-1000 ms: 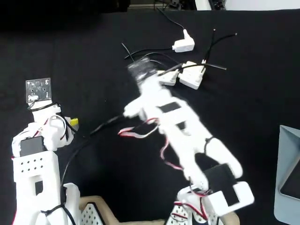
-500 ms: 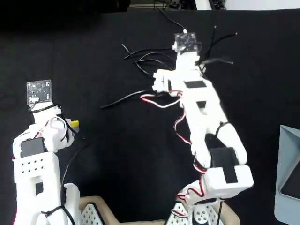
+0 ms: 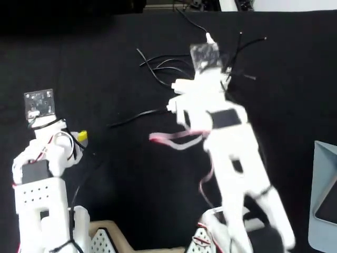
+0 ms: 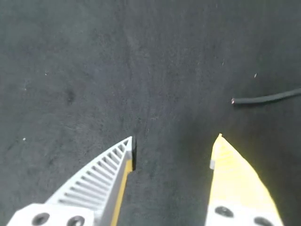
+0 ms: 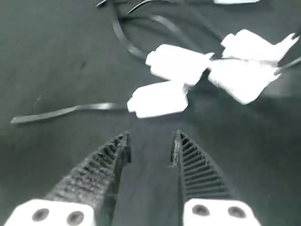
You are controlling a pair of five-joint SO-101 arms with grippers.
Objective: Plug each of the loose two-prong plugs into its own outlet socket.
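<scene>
Just beyond right pincer [image 5: 151,139], black cords [image 5: 66,111] among plugs [image 5: 157,99]

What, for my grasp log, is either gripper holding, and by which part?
Nothing. The left gripper is open above black cloth; the right gripper is open, short of the white plastic plugs.

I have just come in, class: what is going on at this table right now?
The right arm is stretched across the black table; the right gripper is open and empty, just short of a cluster of white plug pieces with black wires. The left gripper hangs open over bare cloth near a loose wire end. Nothing is gripped now.
</scene>
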